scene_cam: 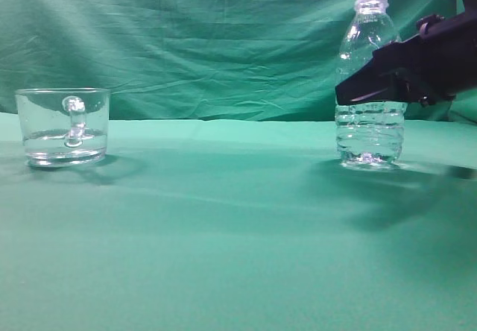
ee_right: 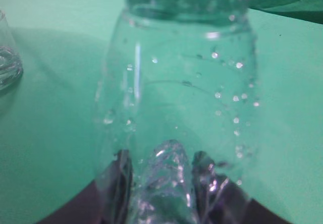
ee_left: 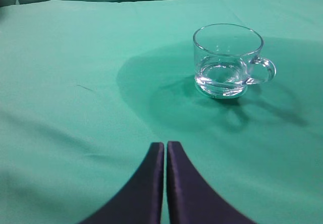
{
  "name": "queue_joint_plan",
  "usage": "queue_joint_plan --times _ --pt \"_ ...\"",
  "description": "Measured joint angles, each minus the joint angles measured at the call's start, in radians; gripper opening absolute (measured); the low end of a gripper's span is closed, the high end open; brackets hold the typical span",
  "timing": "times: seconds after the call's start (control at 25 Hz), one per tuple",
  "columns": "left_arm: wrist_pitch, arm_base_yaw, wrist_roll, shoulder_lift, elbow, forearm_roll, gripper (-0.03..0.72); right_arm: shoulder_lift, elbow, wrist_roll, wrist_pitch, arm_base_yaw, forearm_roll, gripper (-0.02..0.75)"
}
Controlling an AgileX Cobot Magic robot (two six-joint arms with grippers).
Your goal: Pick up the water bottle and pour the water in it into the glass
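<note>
Exterior view: we grasp the water bottle (scene_cam: 370, 133) mid-body with the right gripper (scene_cam: 358, 92); thin plastic walls flex, so squeeze lightly.

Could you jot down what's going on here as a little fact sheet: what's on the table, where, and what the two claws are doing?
surface: green cloth, same cloth hung behind
water bottle: upright on the right, no cap
glass: far left, upright, handle facing the exterior camera, a little water at the bottom
right gripper: around the bottle's middle, seemingly gripping it; bottle appears to be standing on the cloth
left gripper: fingers together, empty, apart from the glass
pouring: none right now
</note>
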Motion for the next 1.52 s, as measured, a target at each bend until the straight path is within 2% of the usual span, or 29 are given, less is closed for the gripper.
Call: queue_joint_plan --times 0.16,0.36,0.48,0.72,0.76,0.96,1.16,1.28,1.44,1.48,1.52 --pt "0.000 0.000 0.000 0.000 0.000 0.000 0.000 0.004 0.000 -0.004 -0.008 0.000 0.000 0.299" --pt "0.000 0.000 0.000 0.000 0.000 0.000 0.000 0.004 0.000 0.003 -0.010 0.000 -0.004 0.534" --pt "0.000 0.000 0.000 0.000 0.000 0.000 0.000 -0.005 0.000 0.025 -0.010 0.000 -0.004 0.644" --pt "0.000 0.000 0.000 0.000 0.000 0.000 0.000 -0.091 0.000 0.089 0.015 0.000 -0.006 0.641" --pt "0.000 0.000 0.000 0.000 0.000 0.000 0.000 -0.139 0.000 0.120 0.022 0.000 -0.008 0.666" --pt "0.000 0.000 0.000 0.000 0.000 0.000 0.000 -0.291 0.000 0.182 0.030 0.000 -0.012 0.666" --pt "0.000 0.000 0.000 0.000 0.000 0.000 0.000 -0.474 0.000 0.266 0.143 0.000 -0.049 0.666" --pt "0.000 0.000 0.000 0.000 0.000 0.000 0.000 -0.620 0.002 0.383 0.244 0.000 -0.119 0.487" --pt "0.000 0.000 0.000 0.000 0.000 0.000 0.000 -0.803 0.002 0.602 0.330 0.000 -0.272 0.156" --pt "0.000 0.000 0.000 0.000 0.000 0.000 0.000 -0.848 0.002 0.663 0.341 0.000 -0.317 0.092" --pt "0.000 0.000 0.000 0.000 0.000 0.000 0.000 -0.891 0.002 0.714 0.356 0.000 -0.353 0.059"
